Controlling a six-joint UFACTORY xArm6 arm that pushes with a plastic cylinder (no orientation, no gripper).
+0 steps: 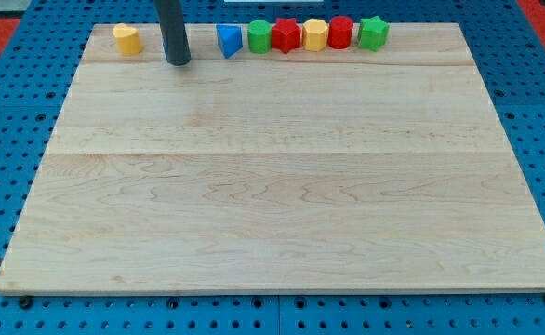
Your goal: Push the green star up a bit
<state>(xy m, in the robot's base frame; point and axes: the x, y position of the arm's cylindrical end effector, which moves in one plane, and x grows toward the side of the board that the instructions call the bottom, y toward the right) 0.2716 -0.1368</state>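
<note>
The green star [373,33] sits at the right end of a row of blocks along the board's top edge. My tip [179,61] rests on the board near the top left, far to the left of the star. It stands between a yellow block [126,39] on its left and a blue triangular block [228,40] on its right, touching neither.
Between the blue block and the star stand a green block [259,37], a red block [286,35], a yellow block [315,34] and another red block [340,33], close together. The wooden board [282,205] lies on a blue perforated table.
</note>
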